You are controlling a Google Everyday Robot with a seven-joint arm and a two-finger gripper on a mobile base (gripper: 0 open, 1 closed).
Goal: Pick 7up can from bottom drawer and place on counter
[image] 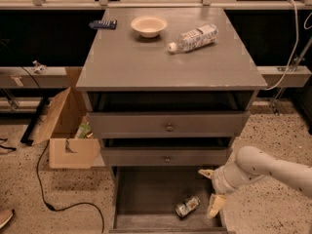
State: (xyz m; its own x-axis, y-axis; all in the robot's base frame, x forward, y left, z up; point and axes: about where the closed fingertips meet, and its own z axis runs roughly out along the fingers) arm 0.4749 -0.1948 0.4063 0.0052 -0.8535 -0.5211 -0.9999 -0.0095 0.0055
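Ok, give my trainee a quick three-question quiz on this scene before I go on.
1. True or false: the can lies in the bottom drawer.
2. What lies near the bowl on the counter? A) bottle B) cup C) spoon
3. Fill in: the gripper, at the drawer's right side beside the can, is ____ (open/shut).
Key: 1 true; 2 A; 3 open.
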